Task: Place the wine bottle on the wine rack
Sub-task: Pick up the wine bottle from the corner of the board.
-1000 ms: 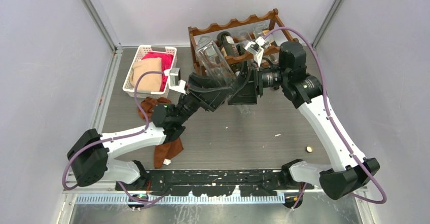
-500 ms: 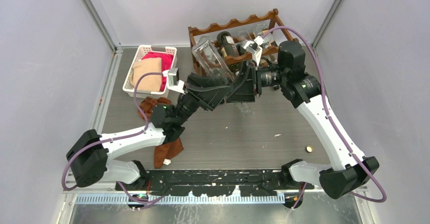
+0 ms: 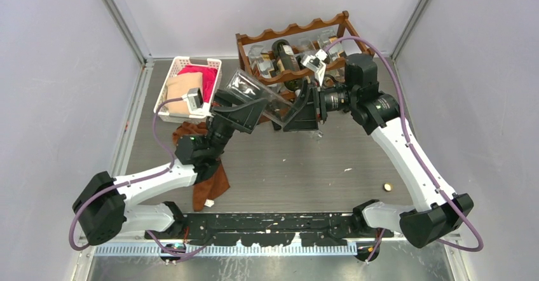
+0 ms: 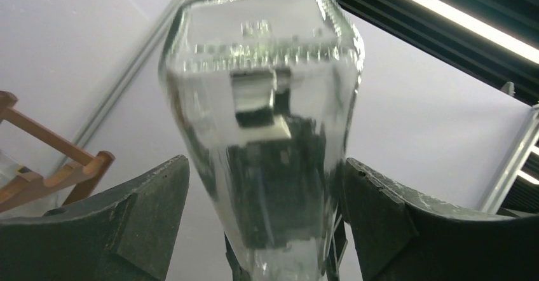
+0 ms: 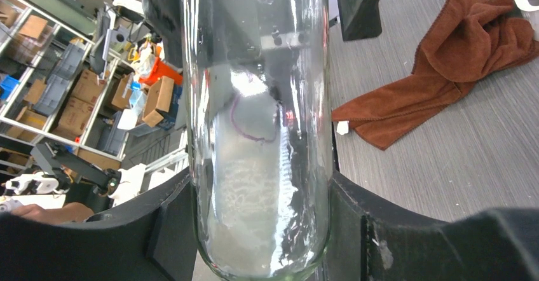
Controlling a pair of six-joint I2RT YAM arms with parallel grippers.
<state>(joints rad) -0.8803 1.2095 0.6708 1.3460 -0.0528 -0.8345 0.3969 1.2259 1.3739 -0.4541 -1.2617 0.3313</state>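
Basket (image 3: 191,59), cloth (image 3: 213,182) left of wine rack (image 3: 292,32)

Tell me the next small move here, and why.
Probably draw the left tool back off the clear glass bottle: its jaws stand open with gaps either side, while the right tool clamps it, ready for the wine rack.
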